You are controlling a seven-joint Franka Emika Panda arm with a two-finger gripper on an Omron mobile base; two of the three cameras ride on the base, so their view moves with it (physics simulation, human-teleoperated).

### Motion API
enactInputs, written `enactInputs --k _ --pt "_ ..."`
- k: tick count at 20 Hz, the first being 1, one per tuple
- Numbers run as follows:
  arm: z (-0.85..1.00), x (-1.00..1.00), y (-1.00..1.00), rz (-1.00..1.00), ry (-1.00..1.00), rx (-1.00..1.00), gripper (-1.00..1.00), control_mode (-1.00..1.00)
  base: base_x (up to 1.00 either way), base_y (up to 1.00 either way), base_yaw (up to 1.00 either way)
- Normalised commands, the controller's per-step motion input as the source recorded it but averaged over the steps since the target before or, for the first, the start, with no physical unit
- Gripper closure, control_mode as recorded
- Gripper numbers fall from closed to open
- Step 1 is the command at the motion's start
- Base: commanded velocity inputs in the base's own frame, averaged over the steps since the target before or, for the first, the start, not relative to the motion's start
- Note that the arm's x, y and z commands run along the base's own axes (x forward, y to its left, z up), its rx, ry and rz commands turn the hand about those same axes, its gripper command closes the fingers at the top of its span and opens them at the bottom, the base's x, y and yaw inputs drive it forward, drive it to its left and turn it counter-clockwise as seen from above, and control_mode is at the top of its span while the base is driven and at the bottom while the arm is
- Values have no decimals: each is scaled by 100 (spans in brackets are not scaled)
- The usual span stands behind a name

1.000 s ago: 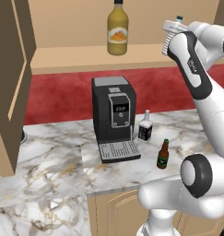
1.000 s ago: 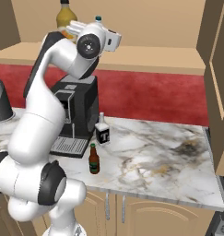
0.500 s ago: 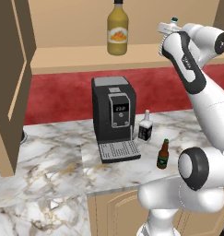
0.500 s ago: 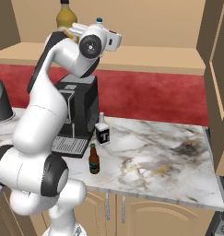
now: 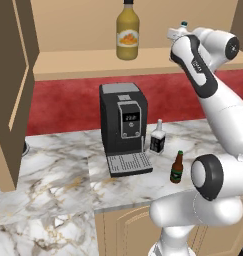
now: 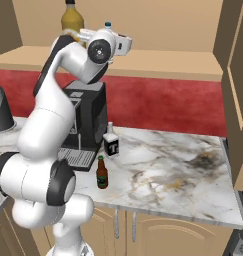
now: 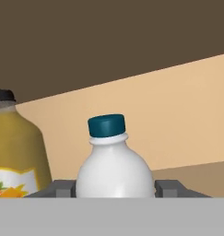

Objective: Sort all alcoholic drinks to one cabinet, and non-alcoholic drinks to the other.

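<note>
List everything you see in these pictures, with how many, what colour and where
juice bottle: one, yellow-orange, dark cap, on the wide cabinet shelf
water bottle: one, whitish, teal cap, between the finger tips, right of the juice in the hand view
squarish bottle: one, clear, black label, on the counter beside the coffee machine
beer bottle: one, dark brown, green label, near the counter's front edge
coffee machine: one, black, on the counter
counter: one, marbled white
cabinet doors: dark brown, open
gripper: one, dark, shut on the water bottle, at shelf height
</note>
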Motion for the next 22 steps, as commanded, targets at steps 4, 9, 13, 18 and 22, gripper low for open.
enactInputs --k 4,9,13,18,22 --pt "-14 25 7 0 0 -5 100 -100 0 0 0" --pt "-15 17 19 0 0 -6 100 -100 0 0 0" --pt "-9 22 8 0 0 -5 100 -100 0 0 0" --pt "-6 24 1 0 0 -4 100 -100 0 0 0" --pt "-9 28 1 0 0 -4 100 -100 0 0 0"
